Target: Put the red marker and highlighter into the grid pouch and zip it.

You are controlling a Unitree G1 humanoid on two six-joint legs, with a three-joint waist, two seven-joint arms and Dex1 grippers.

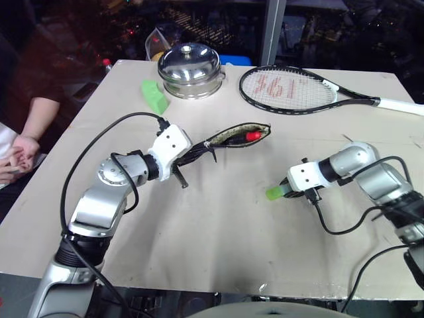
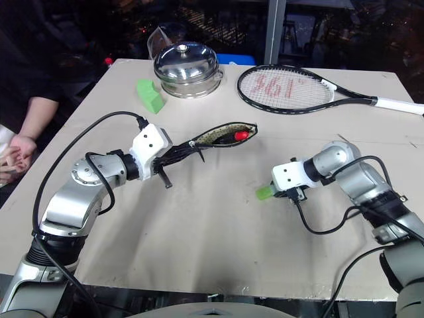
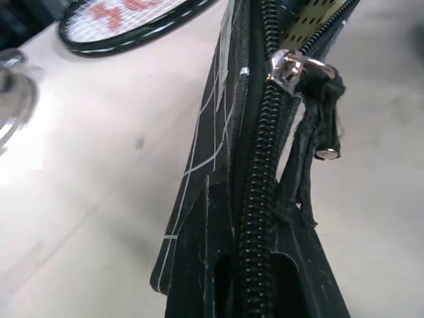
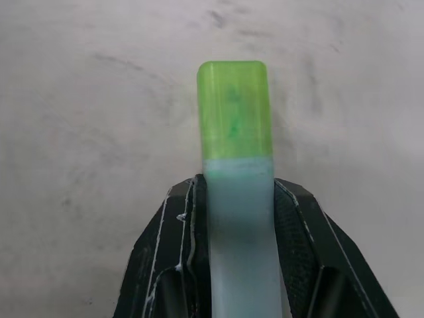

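My L arm is bent at the elbow, forearm reaching fwd and toward center, left gripper (image 1: 187,156) clamped shut on the near end of the grid pouch (image 1: 228,140), holding it up off the table (image 1: 218,225). In the L wrist cam the fingers are pinched on the pouch edge right by the zipper teeth; the zipper pull (image 3: 298,66) w/ its black cord sits just ahead of the grip, zip open beyond it. The pouch mouth gapes toward the far end, pale dotted lining visible. Inside: the red marker (image 1: 253,135), red end poking out at the far tip of the opening, rest hidden in the pouch.

My R arm comes in from the right, wrist turned so the right gripper (image 1: 291,191) points left and down at the table. Fingers closed on the highlighter (image 4: 233,132), pinching the pale body from both sides, green cap end sticking out past the tips. It's low over the table; can't tell if touching. Highlighter is well apart from the pouch, to its right and nearer me.

Far side of the table: steel lidded pot (image 1: 191,69), green wedge block (image 1: 156,95) beside it, tennis racket (image 1: 298,89) to the right. Person's hand (image 1: 21,151) at the L table edge.
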